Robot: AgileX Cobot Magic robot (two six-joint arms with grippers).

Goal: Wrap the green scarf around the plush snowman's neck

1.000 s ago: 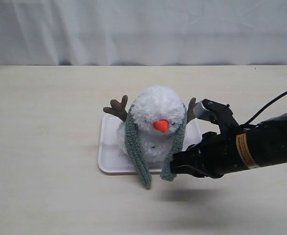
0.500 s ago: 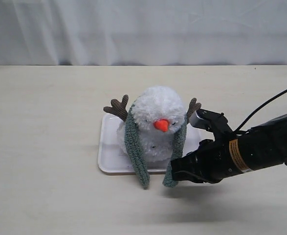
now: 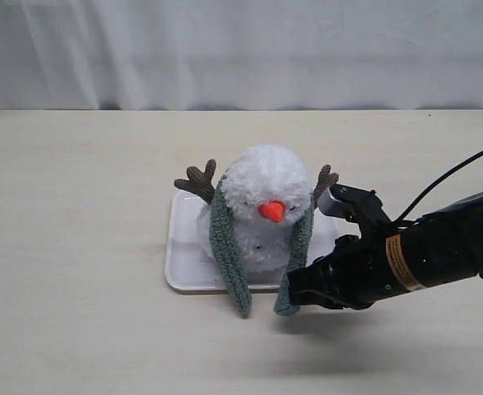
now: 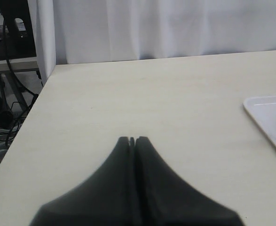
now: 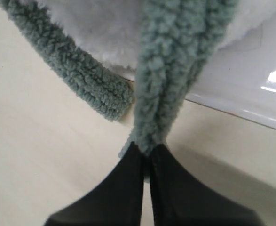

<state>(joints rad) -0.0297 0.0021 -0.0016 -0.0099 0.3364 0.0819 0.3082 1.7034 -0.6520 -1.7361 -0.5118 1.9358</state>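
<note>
We could read no text, number or brand in any view. The 1 sign we found was a yellow-orange label point(image 3: 398, 262) on the black right arm point(image 3: 451, 243) in the exterior view. It carried dark print, too small and blurred for us to make out. In the left wrist view, a small white patch point(image 4: 19, 23) sat on dark equipment point(image 4: 15, 19) beyond the table point(image 4: 128, 94) corner. We could not tell whether it bore writing.

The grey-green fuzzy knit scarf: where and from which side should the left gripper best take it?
Probably the grey-green knit scarf's loose tip, lying past the flat white tray's front rim: come low from the exterior view's left, jaws across the narrow strip. The right gripper pinches the other end.
</note>
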